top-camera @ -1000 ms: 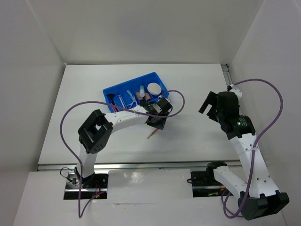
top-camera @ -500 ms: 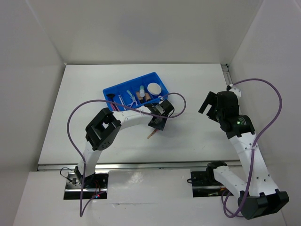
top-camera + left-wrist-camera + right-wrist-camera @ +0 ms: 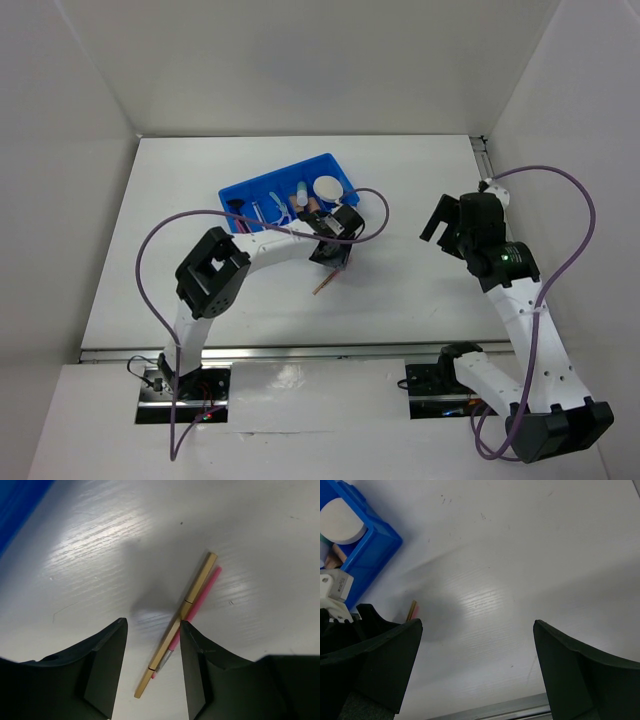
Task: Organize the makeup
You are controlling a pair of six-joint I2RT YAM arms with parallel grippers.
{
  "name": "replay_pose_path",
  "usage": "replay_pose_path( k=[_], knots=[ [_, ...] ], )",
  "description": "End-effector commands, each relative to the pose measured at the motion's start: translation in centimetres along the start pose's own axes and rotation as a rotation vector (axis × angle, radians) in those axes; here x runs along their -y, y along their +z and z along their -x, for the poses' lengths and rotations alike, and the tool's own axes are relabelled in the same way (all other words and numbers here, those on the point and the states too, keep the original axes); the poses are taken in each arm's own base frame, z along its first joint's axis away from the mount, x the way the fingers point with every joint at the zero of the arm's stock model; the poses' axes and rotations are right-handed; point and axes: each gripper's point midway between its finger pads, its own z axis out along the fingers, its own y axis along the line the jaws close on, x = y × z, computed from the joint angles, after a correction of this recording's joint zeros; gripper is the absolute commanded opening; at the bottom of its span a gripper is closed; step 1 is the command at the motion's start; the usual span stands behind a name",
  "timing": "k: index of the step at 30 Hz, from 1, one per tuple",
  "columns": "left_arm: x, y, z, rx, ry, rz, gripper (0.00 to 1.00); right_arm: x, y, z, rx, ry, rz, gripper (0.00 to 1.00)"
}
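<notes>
Top view: pencils partly hidden under left gripper, a good length shows. Blue bin contents too small to sort. Left wrist: pink pencil partly under tan pencil; bin just a corner, cut top left. Right wrist: round compact cut by left edge.

Black fingers stand wide apart over the white bench. At upper left, a blue bin corner holds a round cream compact. Below it, a tan stick tip and a pink pencil tip lie side by side.
</notes>
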Motion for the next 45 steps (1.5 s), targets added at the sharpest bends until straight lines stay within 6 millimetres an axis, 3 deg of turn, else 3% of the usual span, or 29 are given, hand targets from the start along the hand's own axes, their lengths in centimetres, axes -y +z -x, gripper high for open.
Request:
replay_pose_path(
  k=[1, 13, 22, 30, 38, 42, 45],
  knots=[
    [-0.3, -1.4, 1.4, 0.042, -0.024, -0.017, 0.59, -0.4, 0.1, 1.0, 0.033, 0.006, 0.014, 1.0],
    [-0.4, -0.2, -0.1, -0.008, -0.035, -0.034, 0.56, -0.2, 0.3, 0.7, 0.025, 0.004, 0.009, 1.0],
    [0.7, -1.7, 0.9, 0.033, -0.039, -0.112, 0.54, -0.4, 0.5, 0.5, 0.013, 0.001, 0.013, 1.0],
    [1.3, -1.9, 0.4, 0.05, 0.01, -0.088, 0.54, -0.3, 0.7, 0.3, 0.013, 0.001, 0.013, 1.0],
    [3.0, -5.6, 1.2, 0.134, 0.038, -0.147, 0.56, -0.5, 0.7, 0.2, 0.008, 0.001, 0.021, 1.0],
    [4.2, -5.9, -0.3, 0.115, 0.099, -0.16, 0.56, -0.5, 0.7, 0.2, 0.008, 0.001, 0.021, 1.0],
    [4.6, -4.5, -1.7, 0.082, 0.125, -0.14, 0.53, -0.5, 0.7, 0.2, 0.008, 0.001, 0.021, 1.0]
  ],
)
